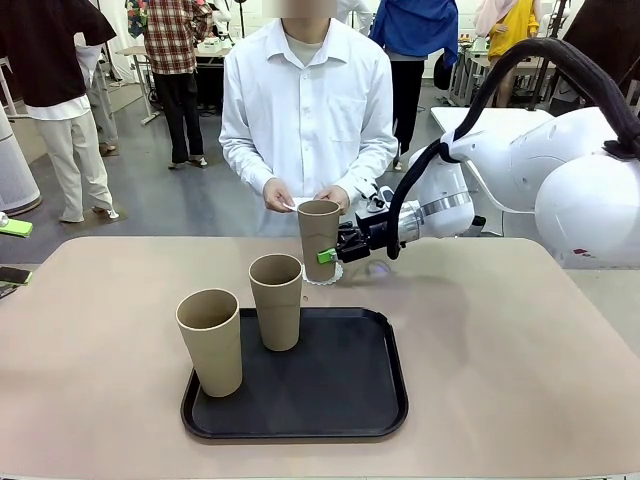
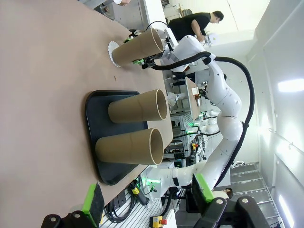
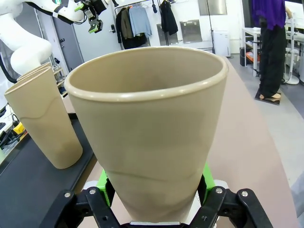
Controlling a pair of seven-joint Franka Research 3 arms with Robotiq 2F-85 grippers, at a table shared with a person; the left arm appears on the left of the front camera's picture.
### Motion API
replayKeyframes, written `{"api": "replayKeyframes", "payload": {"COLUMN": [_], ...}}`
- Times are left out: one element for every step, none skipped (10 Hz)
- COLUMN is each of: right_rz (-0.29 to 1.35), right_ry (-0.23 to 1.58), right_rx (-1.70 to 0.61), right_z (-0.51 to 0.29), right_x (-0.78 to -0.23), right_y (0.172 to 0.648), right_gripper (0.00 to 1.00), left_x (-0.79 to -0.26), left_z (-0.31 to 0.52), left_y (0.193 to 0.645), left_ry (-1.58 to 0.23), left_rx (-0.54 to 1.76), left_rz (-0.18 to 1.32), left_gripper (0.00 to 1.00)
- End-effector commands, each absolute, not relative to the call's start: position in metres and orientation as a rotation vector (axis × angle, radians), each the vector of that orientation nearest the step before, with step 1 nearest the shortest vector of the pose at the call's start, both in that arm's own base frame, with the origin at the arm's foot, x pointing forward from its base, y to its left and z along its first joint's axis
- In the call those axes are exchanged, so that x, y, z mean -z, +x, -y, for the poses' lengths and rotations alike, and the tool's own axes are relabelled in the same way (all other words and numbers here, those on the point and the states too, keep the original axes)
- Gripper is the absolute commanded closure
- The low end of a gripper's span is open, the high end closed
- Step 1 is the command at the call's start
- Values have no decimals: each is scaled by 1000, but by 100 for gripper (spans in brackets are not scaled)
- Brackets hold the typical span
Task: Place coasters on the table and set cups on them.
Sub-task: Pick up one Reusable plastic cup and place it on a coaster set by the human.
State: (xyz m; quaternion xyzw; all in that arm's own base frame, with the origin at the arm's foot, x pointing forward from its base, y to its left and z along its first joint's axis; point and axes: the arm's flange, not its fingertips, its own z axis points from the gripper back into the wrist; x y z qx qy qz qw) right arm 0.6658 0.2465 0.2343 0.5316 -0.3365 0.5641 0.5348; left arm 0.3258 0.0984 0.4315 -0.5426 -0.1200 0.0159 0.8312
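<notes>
Our right gripper (image 1: 325, 256) pinches the tall tan tumbler (image 1: 318, 225) on the white lacy paper doily (image 1: 334, 274), far on the tabletop (image 1: 500, 330); we fear a skewed release tips it or drags the doily.

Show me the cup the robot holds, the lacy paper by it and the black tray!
held cup (image 1: 317, 228), front view, upper side wall.
coaster (image 2: 112, 52), left wrist view, scalloped edge.
black tray (image 1: 330, 378), front view, bare floor.

Arm: glossy white rounded right arm (image 1: 570, 170) — thick black ribbed cable (image 1: 540, 48), silver wrist ring (image 1: 446, 206).
Grippers: black two-finger right gripper (image 1: 330, 253), black two-finger left gripper (image 2: 148, 195) — green pads (image 2: 92, 203), silver screws (image 2: 217, 201).
Person: white long-sleeved buttoned shirt (image 1: 305, 110).
</notes>
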Motion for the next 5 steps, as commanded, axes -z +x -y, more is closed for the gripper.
{"api": "replayKeyframes", "payload": {"right_rz": [804, 799, 787, 781, 775], "right_ry": [1276, 1279, 1279, 1280, 1281], "right_rx": [-1380, -1379, -1377, -1379, -1380], "right_z": [-247, -247, -247, -247, -248], "right_x": [-234, -233, -234, -233, -232], "right_y": [675, 675, 674, 673, 673], "right_gripper": [18, 18, 1, 0, 0], "left_x": [-432, -432, -432, -432, -432], "left_z": [-99, -99, -99, -99, -99], "left_y": [327, 327, 327, 327, 327], "left_ry": [-1169, -1169, -1169, -1169, -1169], "left_rx": [-27, -27, -27, -27, -27], "left_rz": [276, 276, 276, 276, 276], "left_gripper": [0, 0, 0, 0, 0]}}
